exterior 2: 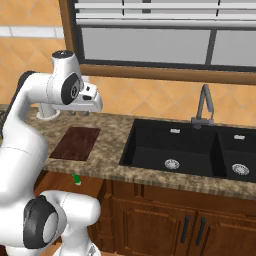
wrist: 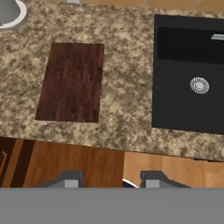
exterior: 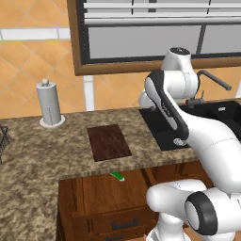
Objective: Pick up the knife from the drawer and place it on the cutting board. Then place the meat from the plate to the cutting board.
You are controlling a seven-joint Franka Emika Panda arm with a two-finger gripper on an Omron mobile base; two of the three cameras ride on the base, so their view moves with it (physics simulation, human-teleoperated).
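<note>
The drawer [exterior: 101, 190] is pulled open below the counter edge. Inside it lies the knife [exterior: 117, 176], its green handle also showing in the right base view [exterior 2: 76, 179]. On the granite counter above lies the dark wooden cutting board [exterior: 108, 142], bare on top [wrist: 72, 83]. My gripper [exterior 2: 80, 113] hangs above the counter, between the board and the sink. In the hand view it [wrist: 109, 183] looks down on the drawer's edge [wrist: 78, 162], open, with nothing between its fingertips [wrist: 65, 181]. The plate and the meat are out of view.
A paper-towel holder [exterior: 49, 106] stands at the back left of the counter. A black double sink [exterior 2: 180, 147] with a faucet [exterior 2: 202, 107] lies right of the board. A wire rack [exterior: 3, 141] is at the far left. Cabinet doors [exterior 2: 200, 227] are below the sink.
</note>
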